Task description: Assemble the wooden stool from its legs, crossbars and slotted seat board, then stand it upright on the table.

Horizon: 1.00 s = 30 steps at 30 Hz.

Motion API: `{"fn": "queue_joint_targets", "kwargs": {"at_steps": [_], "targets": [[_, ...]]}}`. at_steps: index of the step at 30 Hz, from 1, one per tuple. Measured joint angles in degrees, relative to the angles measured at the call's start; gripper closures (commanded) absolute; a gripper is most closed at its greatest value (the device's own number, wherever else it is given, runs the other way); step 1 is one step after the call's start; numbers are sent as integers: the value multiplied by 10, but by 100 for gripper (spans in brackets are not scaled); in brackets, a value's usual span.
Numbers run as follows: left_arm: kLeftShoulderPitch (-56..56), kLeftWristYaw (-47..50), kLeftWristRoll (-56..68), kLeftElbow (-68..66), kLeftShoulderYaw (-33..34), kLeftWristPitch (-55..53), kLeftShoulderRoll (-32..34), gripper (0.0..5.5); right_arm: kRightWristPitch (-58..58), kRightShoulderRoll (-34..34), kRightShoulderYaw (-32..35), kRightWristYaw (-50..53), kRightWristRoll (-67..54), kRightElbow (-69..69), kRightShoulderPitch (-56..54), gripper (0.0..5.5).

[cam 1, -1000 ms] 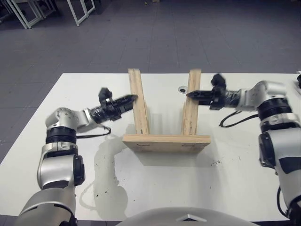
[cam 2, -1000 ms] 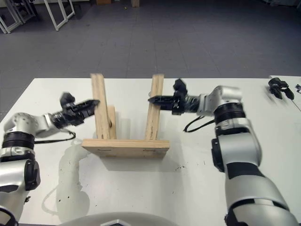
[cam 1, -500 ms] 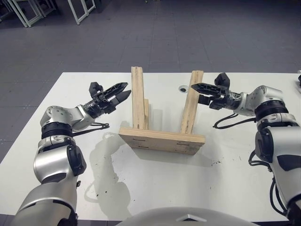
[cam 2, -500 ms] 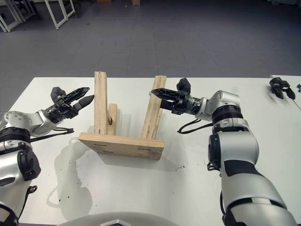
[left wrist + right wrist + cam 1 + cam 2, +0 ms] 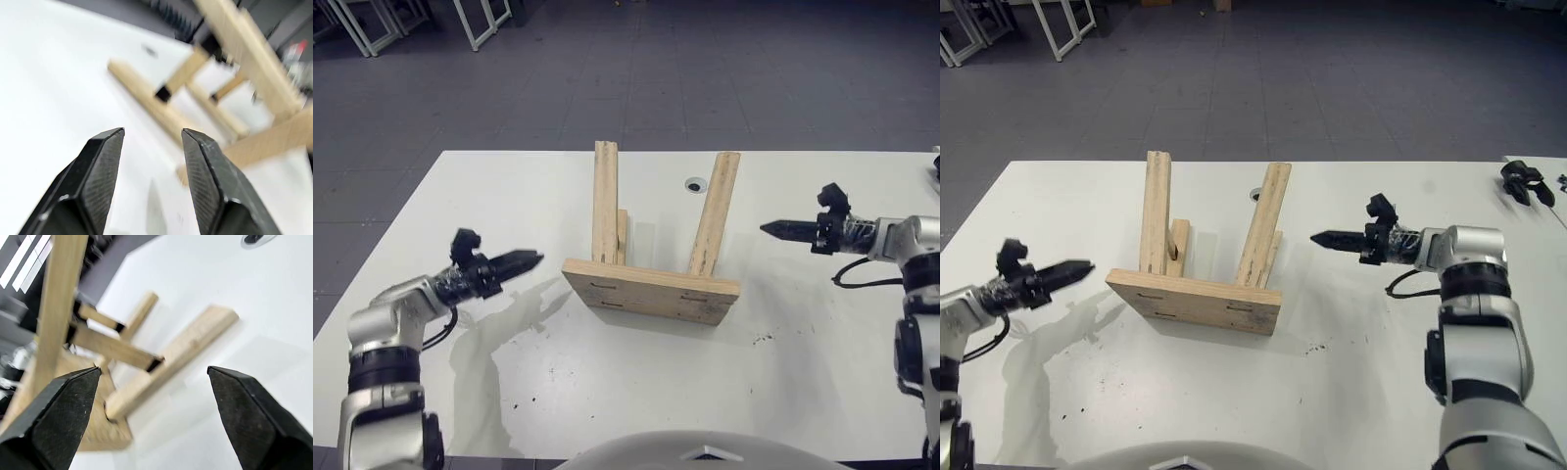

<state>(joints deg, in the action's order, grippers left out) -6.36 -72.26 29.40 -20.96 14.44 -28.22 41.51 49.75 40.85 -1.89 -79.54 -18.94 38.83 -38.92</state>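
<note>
Two arms reach low over the white table [image 5: 822, 362]. The left gripper [image 5: 527, 260] and right gripper [image 5: 775, 228] point inward, each well apart from the wooden stool [image 5: 651, 292]. It lies on its side mid-table, with tabletop showing on both flanks.

Left wrist view: fingers [image 5: 105, 147] parted, holding nothing, stool ahead.

Right wrist view: fingers [image 5: 73, 387] spread wide, stool beyond.

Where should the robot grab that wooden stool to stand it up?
Probably left gripper on the seat's left end, right gripper on its right end, each from outside: the stool lies on its side, legs pointing away, outer faces free.
</note>
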Motion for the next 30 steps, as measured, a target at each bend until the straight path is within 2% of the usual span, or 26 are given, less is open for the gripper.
{"fn": "queue_joint_targets", "kwargs": {"at_steps": [5,10,13,19,22,26,30], "targets": [[62,-25,-41,56,-18,126,0,240,-35,67,-41,-11,14,-266,151,145],[60,-59,-72,106,-69,175,19,154,-39,113,-95,-17,5,-533,215,145],[30,-59,-78,110,-98,175,17,149,-20,103,-111,16,-10,-587,222,145],[-46,-57,-104,63,-144,198,-6,149,-9,60,-148,83,-8,-591,200,145],[-59,-66,-107,49,-162,199,-10,198,-17,53,-163,105,9,-574,191,145],[-64,-106,-101,46,-180,194,-9,277,-21,38,-175,125,11,-560,181,236],[-64,-141,-92,73,-191,158,8,328,-47,10,-194,138,17,-519,177,297]]}}
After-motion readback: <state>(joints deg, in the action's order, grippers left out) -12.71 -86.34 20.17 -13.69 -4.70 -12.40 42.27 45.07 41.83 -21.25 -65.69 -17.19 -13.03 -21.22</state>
